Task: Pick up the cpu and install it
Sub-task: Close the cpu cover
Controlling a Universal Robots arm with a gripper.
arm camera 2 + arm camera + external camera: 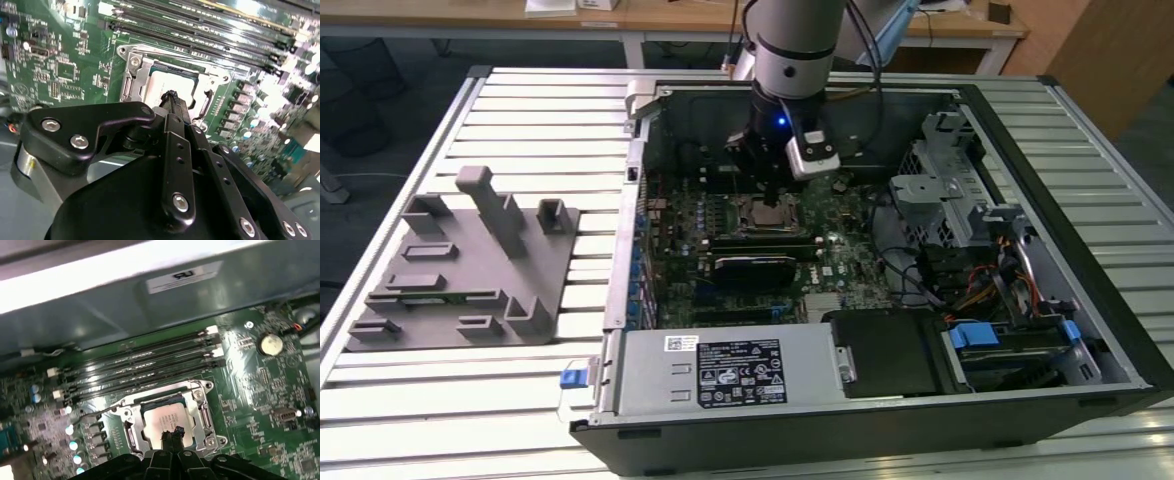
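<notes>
The arm (790, 50) reached down into the open computer case (1067, 190), which lay on its side on the slatted metal desk (520, 110). In both wrist views the black fingers (166, 440) (176, 106) were pressed together with nothing between them, their tips poised directly over the cpu (165, 419) (167, 82). Whether the tips touched the chip's top could not be told.

The cpu sat flat in the socket (201, 412) on the green motherboard (60, 65), its silvery top facing up and the metal socket frame around it on every side. In the exterior view it showed as a pale square (771, 212) just below the arm's end. The long memory slots (140, 365) ran beside the socket, between it and the case wall, and a round coin battery (271, 344) sat well apart from the socket on the board.

On the desk towards the exterior view's left, well clear of the case, stood a grey holder block (467, 265) with upright posts.
</notes>
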